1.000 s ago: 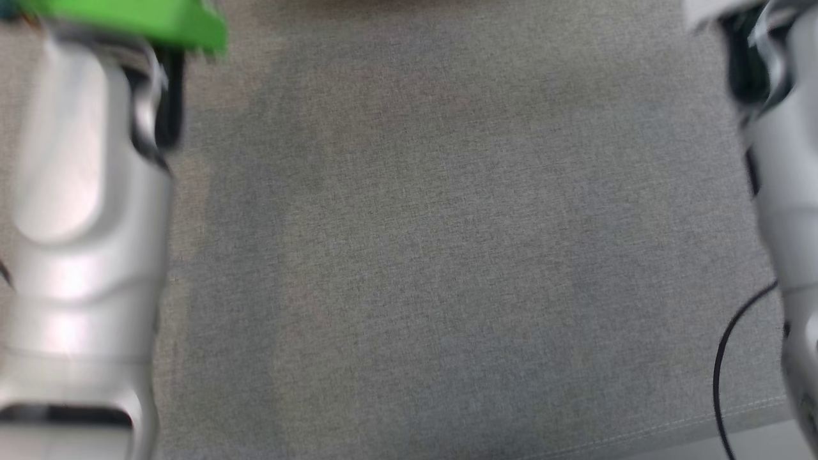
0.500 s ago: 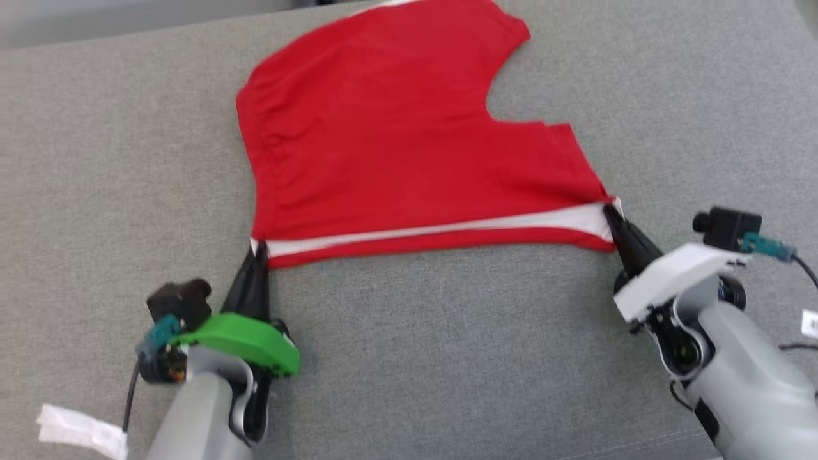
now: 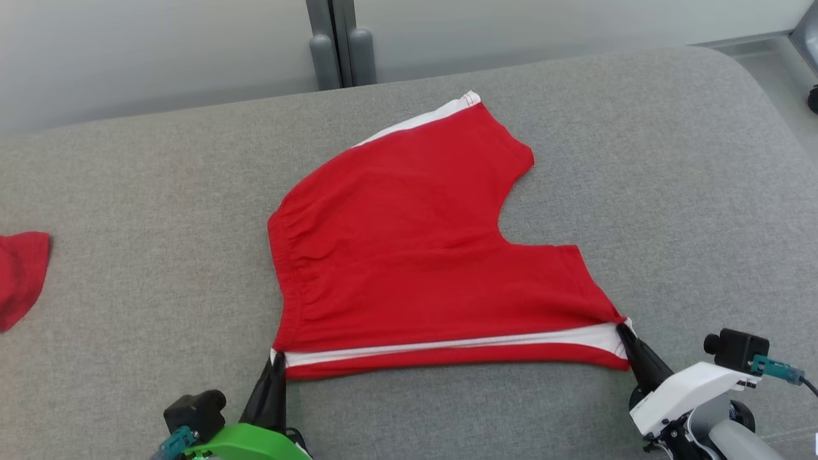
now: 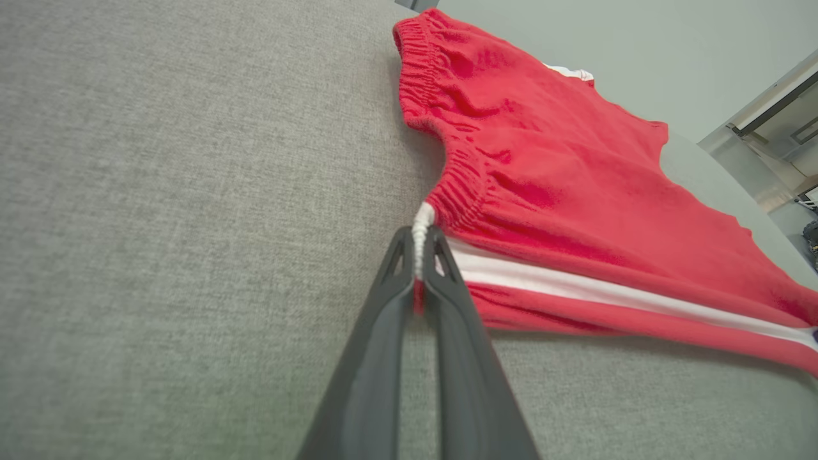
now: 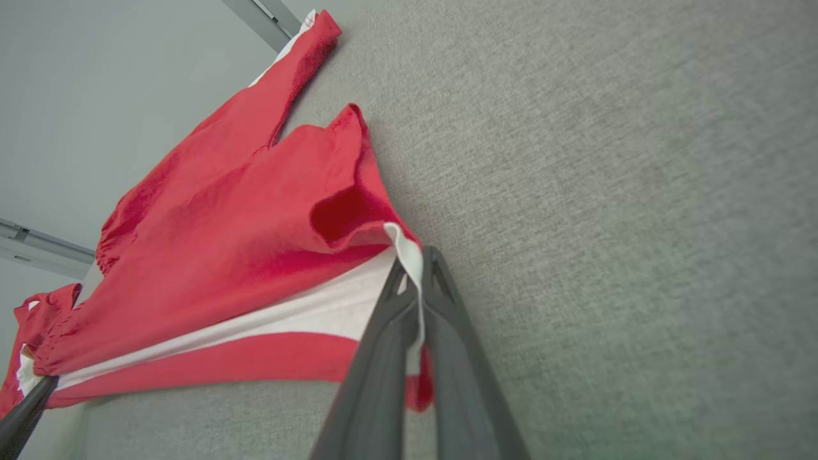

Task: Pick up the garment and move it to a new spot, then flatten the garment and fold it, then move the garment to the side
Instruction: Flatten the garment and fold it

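Grey upholstered surface (image 3: 128, 191) lies under both arms; the left gripper (image 3: 277, 361) is pinched closed on the near-left corner of the garment (image 3: 409, 255); the right gripper (image 3: 622, 331) is clamped on its near-right corner; a white stripe (image 3: 447, 345) runs straight between them; the red garment lies spread mid-surface; another red cloth (image 3: 19, 275) sits at the left edge.

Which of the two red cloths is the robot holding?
The large garment in the middle, pinched at both near corners; the red cloth far left lies untouched.
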You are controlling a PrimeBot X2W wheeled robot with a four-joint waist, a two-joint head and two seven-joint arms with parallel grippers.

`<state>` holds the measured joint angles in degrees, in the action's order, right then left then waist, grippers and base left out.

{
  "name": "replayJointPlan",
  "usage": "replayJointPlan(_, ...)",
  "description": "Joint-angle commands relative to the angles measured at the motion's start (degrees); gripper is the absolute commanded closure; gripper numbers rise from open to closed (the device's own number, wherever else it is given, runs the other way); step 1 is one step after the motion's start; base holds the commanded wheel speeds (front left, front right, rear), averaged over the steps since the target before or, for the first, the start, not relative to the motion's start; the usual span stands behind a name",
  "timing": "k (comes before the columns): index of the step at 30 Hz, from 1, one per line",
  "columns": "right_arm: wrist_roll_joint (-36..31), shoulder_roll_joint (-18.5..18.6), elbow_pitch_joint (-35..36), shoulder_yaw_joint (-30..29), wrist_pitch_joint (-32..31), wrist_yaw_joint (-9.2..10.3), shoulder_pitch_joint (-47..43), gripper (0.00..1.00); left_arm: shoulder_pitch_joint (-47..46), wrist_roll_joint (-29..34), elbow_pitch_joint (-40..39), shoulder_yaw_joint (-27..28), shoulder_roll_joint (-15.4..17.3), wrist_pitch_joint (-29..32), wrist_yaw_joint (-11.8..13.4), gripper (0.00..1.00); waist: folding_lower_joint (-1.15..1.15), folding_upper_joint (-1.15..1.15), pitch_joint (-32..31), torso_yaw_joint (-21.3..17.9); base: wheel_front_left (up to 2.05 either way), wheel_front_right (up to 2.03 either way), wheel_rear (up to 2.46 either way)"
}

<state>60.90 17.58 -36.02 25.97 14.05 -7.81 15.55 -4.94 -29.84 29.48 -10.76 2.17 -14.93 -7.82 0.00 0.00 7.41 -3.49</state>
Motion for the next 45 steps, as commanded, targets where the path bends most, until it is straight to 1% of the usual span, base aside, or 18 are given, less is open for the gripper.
replayJointPlan(1, 0.55, 1.38, -0.45, -1.05, 0.9, 0.58, -1.78, 1.0, 1.93, -0.77, -0.84, 0.66, 1.34, -0.39, 0.68, 1.0, 0.0, 0.0, -2.84, 0.44, 0.0, 0.0, 0.0)
replayJointPlan(6, 0.06, 1.31, 2.71, -1.75, 1.25, 0.44, -3.82, 1.0, 4.94, 0.59, -5.48, -1.5, 1.14, -0.38, 0.59, 1.0, 0.0, 0.0, -4.07, 0.79, 0.0, 0.0, 0.0)
replayJointPlan(9, -0.55, 1.44, 5.01, -2.3, 1.21, 0.42, -3.01, 1.0, 4.88, 1.75, -7.92, -2.77, 1.08, -0.37, 0.5, 1.0, 0.0, 0.0, -3.72, 1.16, 0.0, 0.0, 0.0)
replayJointPlan(11, -0.8, 1.48, 6.59, -3.0, 1.22, 0.39, -1.45, 1.0, 3.38, 3.1, -9.64, -3.48, 1.01, -0.37, 0.47, 1.0, 0.0, 0.0, -2.96, 1.5, 0.0, 0.0, 0.0)
replayJointPlan(15, -1.92, 1.88, 8.51, -3.11, 1.02, 0.37, 2.69, 1.0, 0.12, 3.67, -11.76, -4.46, 0.97, -0.36, 0.46, 1.0, 0.0, 0.0, -0.63, 2.35, 0.0, 0.0, 0.0)
replayJointPlan(19, -3.13, 2.45, 8.48, -3.02, -0.47, 0.36, 9.76, 1.0, -5.04, 3.84, -12.05, -4.85, 0.95, -0.31, 0.46, 1.0, 0.0, 0.0, 2.81, 3.5, 0.0, 0.0, 0.0)
replayJointPlan(27, -7.15, 1.28, 2.12, -4.68, -3.09, 0.36, 26.13, 1.0, -17.44, 2.5, -8.77, -6.76, 0.9, -0.23, 0.49, 1.0, 0.0, 0.0, 11.01, 6.48, 0.0, 0.0, 0.0)
replayJointPlan(33, -12.0, -0.03, -4.61, -4.07, -3.82, 0.36, 36.4, 1.0, -24.8, -0.2, -6.52, -8.63, 0.9, -0.2, 1.45, 1.0, 0.0, 0.0, 16.11, 8.37, 0.0, 0.0, 0.0)
replayJointPlan(41, -16.54, -2.34, -13.12, -2.81, -2.04, 0.36, 44.66, 1.0, -30.12, -2.9, -4.77, -10.39, 0.9, -0.21, 3.48, 1.0, 0.0, 0.0, 19.45, 10.05, 0.0, 0.0, 0.0)
replayJointPlan(42, -16.85, -2.61, -13.89, -2.63, -1.66, 0.36, 45.25, 0.96, -30.42, -3.0, -4.65, -10.56, 0.89, -0.2, 3.68, 1.0, 0.0, 0.0, 19.65, 10.13, 0.0, 0.0, 0.0)
replayJointPlan(43, -17.2, -2.94, -14.79, -2.49, -1.37, 0.36, 45.9, 0.88, -30.74, -3.07, -4.52, -10.72, 0.89, -0.2, 3.82, 1.0, 0.0, 0.0, 19.85, 10.19, 0.0, 0.0, 0.0)
replayJointPlan(44, -17.52, -3.09, -15.54, -2.44, -1.02, 0.36, 46.42, 0.83, -31.01, -3.21, -4.44, -10.79, 0.89, -0.2, 3.91, 1.0, 0.0, 0.0, 20.02, 10.23, 0.0, 0.0, 0.0)
replayJointPlan(45, -18.15, -3.08, -16.49, -2.53, -0.59, 0.36, 47.12, 0.7, -31.37, -3.32, -4.46, -10.84, 0.9, -0.2, 4.12, 1.0, 0.0, 0.0, 20.25, 10.26, 0.0, 0.0, 0.0)
